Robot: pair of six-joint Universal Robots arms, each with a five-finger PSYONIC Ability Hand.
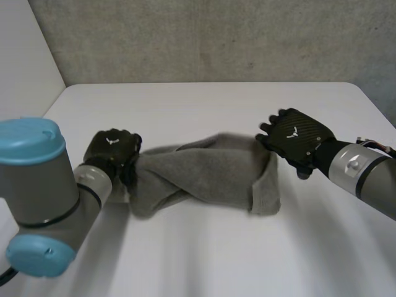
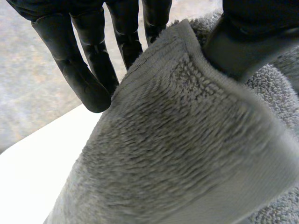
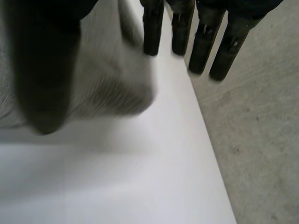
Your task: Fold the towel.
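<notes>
Towel [image 1: 204, 176]: it lies bunched and partly twisted across the middle of the worktop [image 1: 204, 266], stretched between the two hands, with its lower side resting on the surface.

The left hand [image 1: 111, 148] is at the towel's left end. In its wrist view the hemmed edge runs between the straight fingers [image 2: 88, 79] and the thumb [image 2: 243, 46], which presses down on the cloth. That is a pinch on the corner, likely so this end can be lifted and carried over.

The right hand [image 1: 297, 136] is at the upper right end. Its fingers [image 3: 201, 46] are straight and spread, and its thumb stands well apart from them. A corner of the towel sits in the gap, just beside the nearest finger. I see no pinch there, so I judge this hand to have no hold.

The fold looks barely begun, since the cloth is rumpled rather than flat. Before the ends can meet squarely, the right hand would need a firm hold on its corner and the twist would have to be pulled out. With only one end held, the towel could drag or bunch further.
</notes>
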